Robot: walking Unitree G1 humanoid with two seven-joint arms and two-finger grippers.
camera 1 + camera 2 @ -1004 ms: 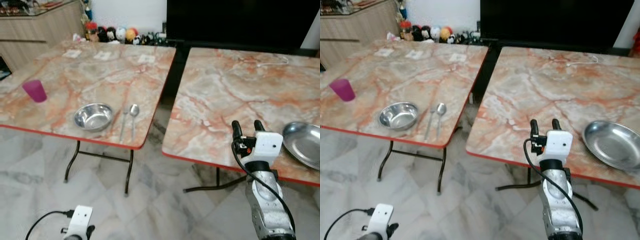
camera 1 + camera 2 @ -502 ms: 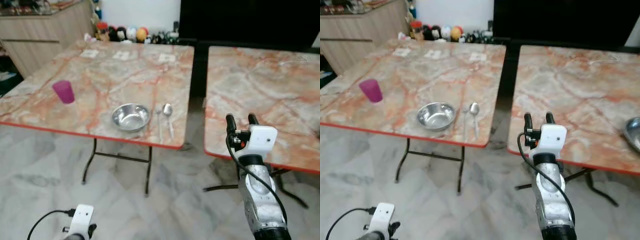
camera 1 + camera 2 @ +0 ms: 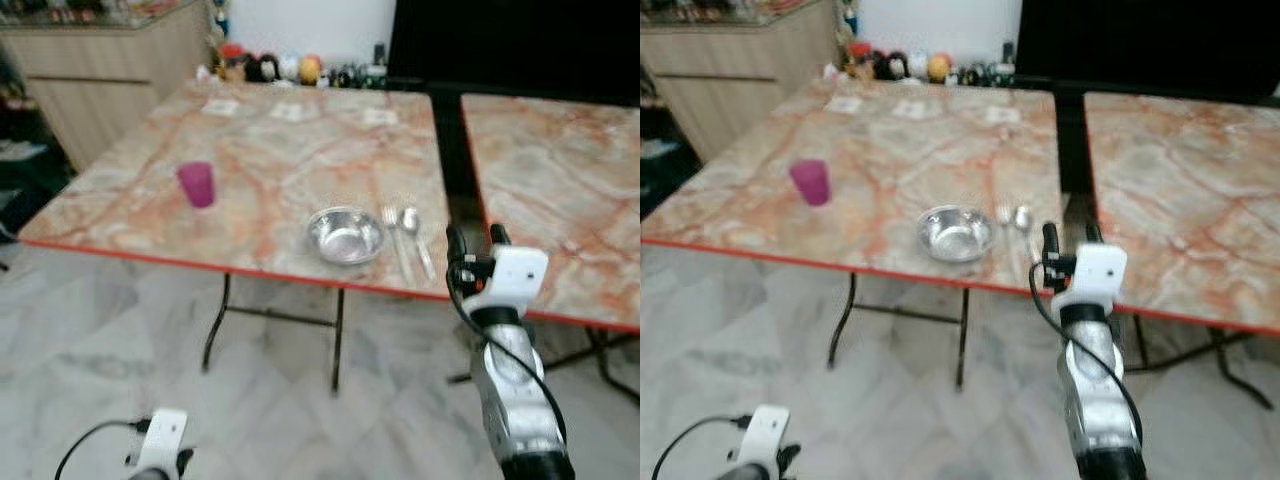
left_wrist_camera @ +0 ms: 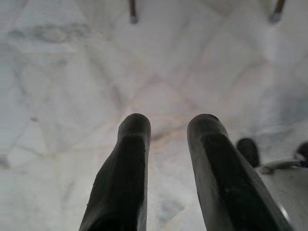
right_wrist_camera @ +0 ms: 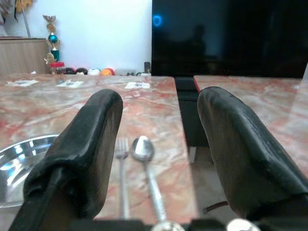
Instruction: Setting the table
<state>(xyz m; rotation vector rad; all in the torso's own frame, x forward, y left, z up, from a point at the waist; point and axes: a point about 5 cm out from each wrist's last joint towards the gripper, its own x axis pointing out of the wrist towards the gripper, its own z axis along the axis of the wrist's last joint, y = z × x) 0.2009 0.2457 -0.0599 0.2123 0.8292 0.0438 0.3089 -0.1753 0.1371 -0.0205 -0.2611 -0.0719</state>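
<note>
Hovering right tool (image 3: 471, 236) spread, just before spoon (image 3: 414, 235), fork (image 3: 395, 236)

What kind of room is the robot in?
Probably a dining spot in someone's home. Two marble-look folding tables stand side by side, and one holds a steel bowl, fork, spoon and pink cup. A big dark screen and a wooden cabinet stand behind.

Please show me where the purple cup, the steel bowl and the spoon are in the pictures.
purple cup (image 3: 197, 185): left eye view, on its side wall.
steel bowl (image 3: 345, 236): left eye view, on its inner bottom.
spoon (image 5: 143, 148): right wrist view, on its head.
</note>
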